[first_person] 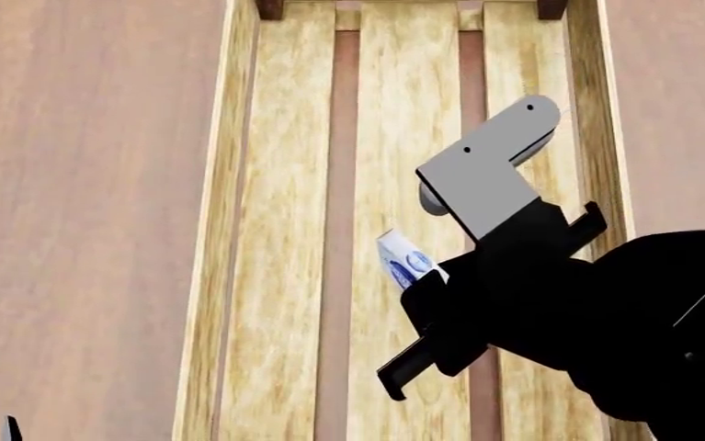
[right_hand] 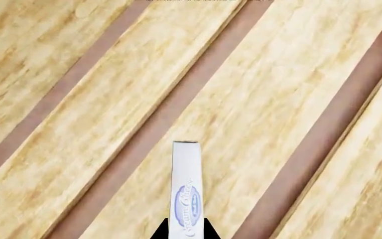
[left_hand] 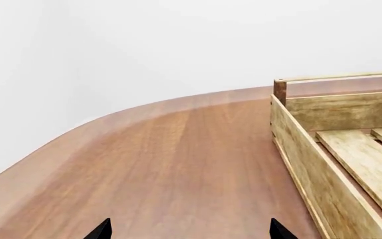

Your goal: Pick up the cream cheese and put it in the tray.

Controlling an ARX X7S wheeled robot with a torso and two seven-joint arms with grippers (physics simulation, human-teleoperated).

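The cream cheese (first_person: 403,262) is a small white box with a blue oval logo. My right gripper (first_person: 424,287) is shut on it and holds it edge-on above the slatted floor of the wooden tray (first_person: 211,276). In the right wrist view the box (right_hand: 186,184) stands between the two dark fingertips, with the tray slats (right_hand: 264,99) below it. My left gripper (left_hand: 189,231) is open and empty over the brown table, beside the tray's outer wall (left_hand: 310,169). Only its fingertip (first_person: 13,428) shows in the head view.
The brown wooden table (left_hand: 177,164) curves to an edge on the far side in the left wrist view. The tray has dark corner posts (left_hand: 280,92) and a rail handle. My right arm (first_person: 622,322) hides the tray's near right part.
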